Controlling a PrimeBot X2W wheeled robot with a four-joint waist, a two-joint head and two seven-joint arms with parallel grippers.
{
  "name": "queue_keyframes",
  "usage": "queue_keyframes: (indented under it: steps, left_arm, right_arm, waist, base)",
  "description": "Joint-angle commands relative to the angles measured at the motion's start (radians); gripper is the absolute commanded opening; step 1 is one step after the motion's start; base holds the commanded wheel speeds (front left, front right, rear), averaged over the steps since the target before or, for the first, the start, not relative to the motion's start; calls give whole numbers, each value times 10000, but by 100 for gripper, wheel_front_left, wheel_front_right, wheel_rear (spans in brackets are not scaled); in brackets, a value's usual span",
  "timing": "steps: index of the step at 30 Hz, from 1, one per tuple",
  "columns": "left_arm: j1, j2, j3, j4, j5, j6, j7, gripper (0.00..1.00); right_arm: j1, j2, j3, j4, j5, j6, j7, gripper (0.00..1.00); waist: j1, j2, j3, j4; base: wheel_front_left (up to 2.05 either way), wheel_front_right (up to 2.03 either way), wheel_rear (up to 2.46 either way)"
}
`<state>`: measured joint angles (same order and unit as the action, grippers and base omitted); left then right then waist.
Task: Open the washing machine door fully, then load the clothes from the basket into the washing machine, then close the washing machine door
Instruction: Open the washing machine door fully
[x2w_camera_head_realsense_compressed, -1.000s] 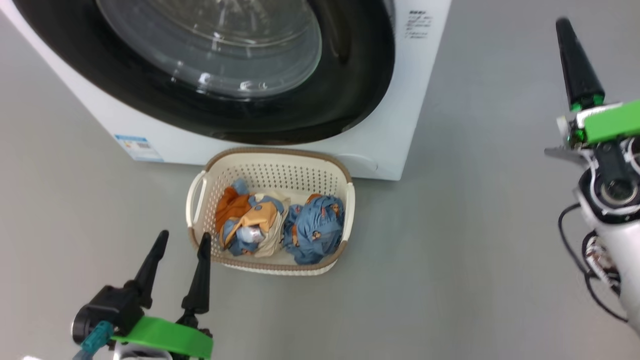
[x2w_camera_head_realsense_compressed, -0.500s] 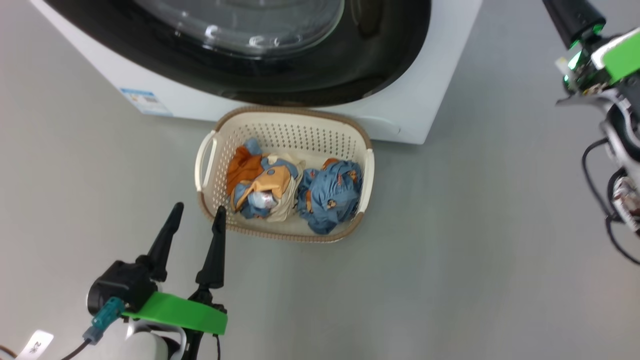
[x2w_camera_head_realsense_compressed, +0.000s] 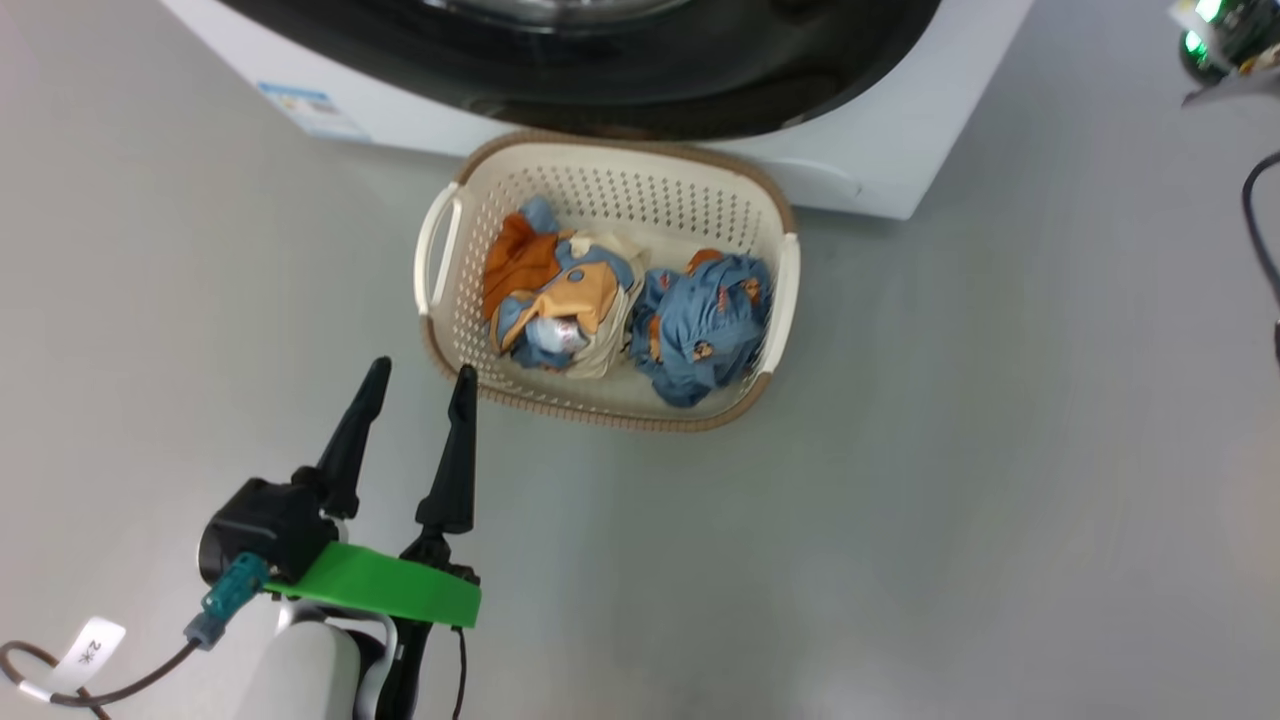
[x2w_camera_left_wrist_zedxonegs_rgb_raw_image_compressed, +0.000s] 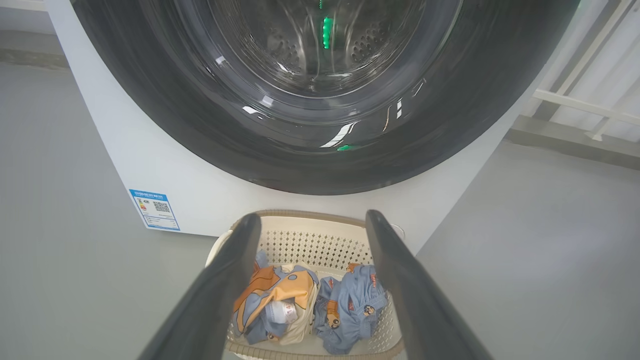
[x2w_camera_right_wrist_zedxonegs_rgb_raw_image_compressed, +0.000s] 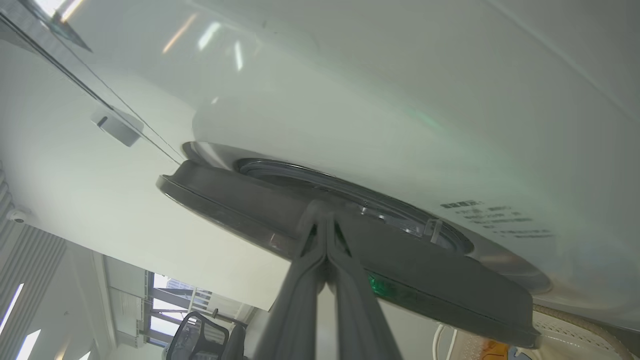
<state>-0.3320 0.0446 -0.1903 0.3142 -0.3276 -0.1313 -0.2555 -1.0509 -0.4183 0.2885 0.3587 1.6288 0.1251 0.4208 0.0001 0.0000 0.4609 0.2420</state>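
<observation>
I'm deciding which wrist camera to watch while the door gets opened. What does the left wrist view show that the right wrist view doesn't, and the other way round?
Left wrist view: the open left claw, the clothes as two heaps, the blue label, and the steel drum through the glass of the washing machine door.
Right wrist view: the shut right claw with its tips at that door's rim, seen edge-on, and small printed text on the white front.
Shared: the door, the washing machine, and the basket.
</observation>
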Motion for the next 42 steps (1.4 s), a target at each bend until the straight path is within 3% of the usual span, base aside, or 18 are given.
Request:
queue_keyframes:
  steps: [1, 19, 42]
  left_arm:
    - [-158, 153, 237, -225, -120, 6, -63, 100]
    - [-614, 64, -33, -305, -418, 6, -63, 100]
    - [-264, 57, -99, -201, -533, 6, -63, 100]
  right_arm:
    - [-294, -1, 20, -124, -21, 56, 180, 0]
    - [-1600, 185, 437, 370, -716, 56, 788, 0]
    - [-717, 373, 1100, 291, -542, 56, 1252, 0]
  waist:
    - [-1, 0, 364, 255]
    - [-1, 0, 1143, 779]
    - [-1, 0, 255, 851]
  base:
    - [0, 0, 0]
    - [0, 0, 0]
    - [0, 0, 0]
